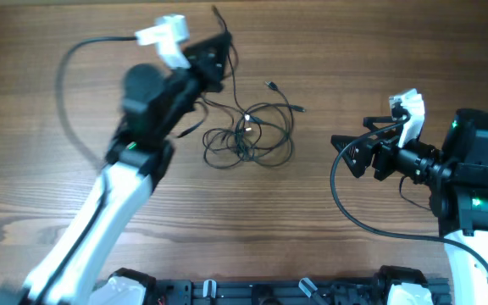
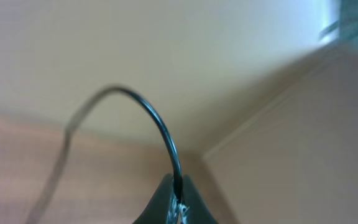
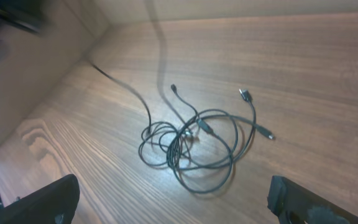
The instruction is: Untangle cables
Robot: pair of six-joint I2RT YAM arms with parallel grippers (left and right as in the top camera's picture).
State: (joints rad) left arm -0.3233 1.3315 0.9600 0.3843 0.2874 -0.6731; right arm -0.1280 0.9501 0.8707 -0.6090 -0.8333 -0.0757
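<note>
A tangle of thin black cables (image 1: 251, 135) lies on the wooden table at centre; it also shows in the right wrist view (image 3: 194, 143). Loose plug ends stick out at its upper right (image 1: 271, 85). My left gripper (image 1: 219, 52) is raised at the back and shut on one black cable strand (image 2: 166, 140), which runs from the jaws (image 2: 178, 196) down toward the tangle. My right gripper (image 1: 343, 151) is open and empty, to the right of the tangle, its fingers (image 3: 173, 202) wide apart and pointing at it.
The wooden table (image 1: 329, 51) extends around the tangle. The arms' own thick black cables loop at the left (image 1: 66, 68) and right (image 1: 346, 203). The arm bases stand along the front edge (image 1: 261, 292).
</note>
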